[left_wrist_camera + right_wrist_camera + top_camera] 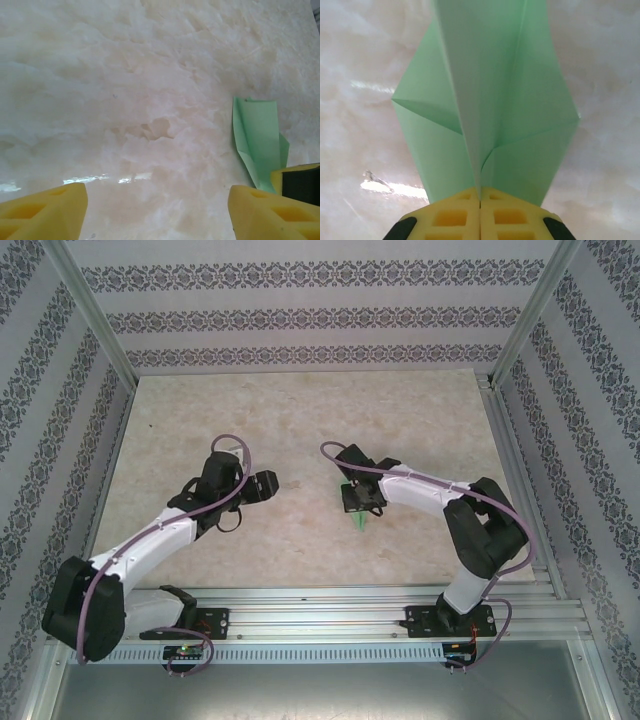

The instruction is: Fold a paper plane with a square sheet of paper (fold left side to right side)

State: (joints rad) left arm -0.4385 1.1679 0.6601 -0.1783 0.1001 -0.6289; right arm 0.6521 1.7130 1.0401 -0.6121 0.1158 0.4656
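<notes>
Plainly, the right gripper (480,212) has its two yellow fingers pressed together on the raised centre crease of the slim, pointed paper plane (490,100) of thin pale mint-green paper. In the right wrist view the folded flaps spread to either side of that crease, and the long axis runs straight up the frame, away from the fingertips. In the top external view the plane sits just right of the middle of the frame on the pale marbled tabletop (300,420), mostly under the right arm's head, with a sliver of green showing below it. The left gripper (157,200) has its fingers spread wide with nothing between them. Its wrist view shows the green paper at the right edge of the frame, just above its right-hand finger, lying roughly up and down the picture. So the right arm is on the paper, and the left gripper, close by on the paper's left, would have to travel toward the right of its own frame to reach it. The folding looks nearly or fully done, and any further pressing would likely run along that central crease.
</notes>
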